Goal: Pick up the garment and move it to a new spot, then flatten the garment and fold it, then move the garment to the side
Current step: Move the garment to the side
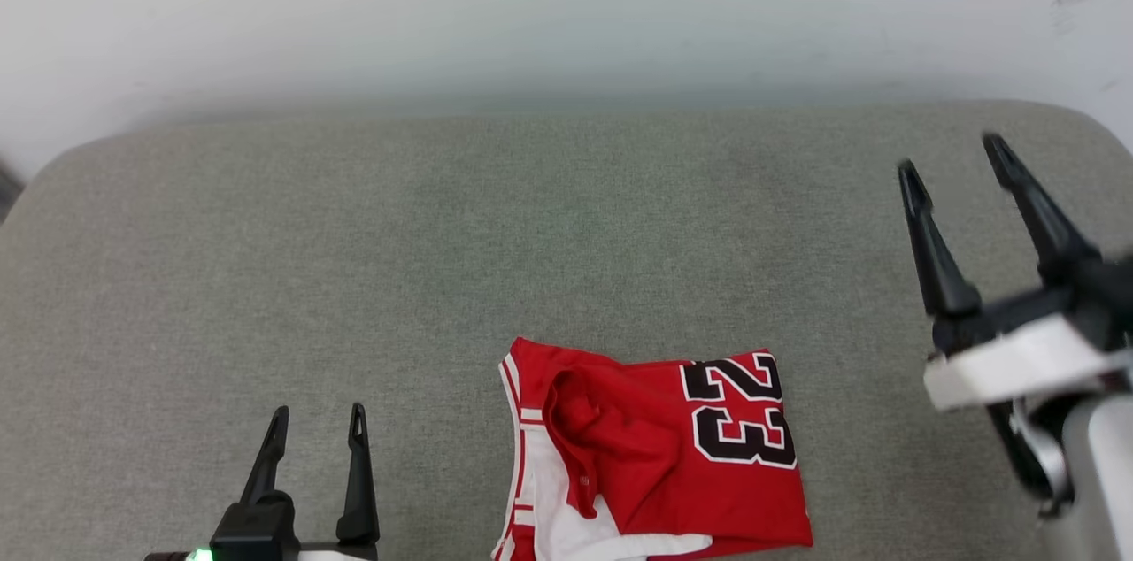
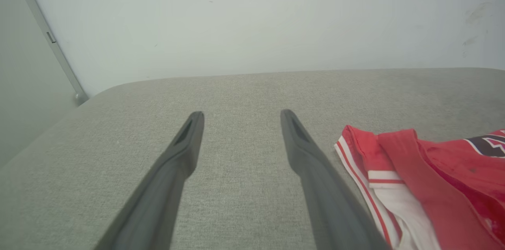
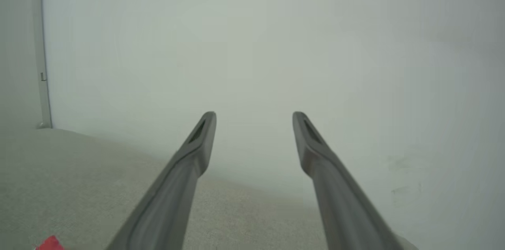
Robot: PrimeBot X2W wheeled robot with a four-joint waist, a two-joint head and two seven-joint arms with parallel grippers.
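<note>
While red 23 jersey (image 1: 655,455) lies in compact, rumpled block at near edge of grey padded surface (image 1: 443,234), you hold nothing. Near it, low, left gripper (image 1: 319,411): jaws spread, empty. Well apart, raised, right gripper (image 1: 950,154): jaws spread, empty, likely keeping cloth unobstructed. Fits dropped heap or loose finished fold.

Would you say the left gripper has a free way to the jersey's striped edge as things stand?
Probably yes. The left gripper is open and sits beside the jersey, with only bare cushion between them and nothing in the way.
</note>
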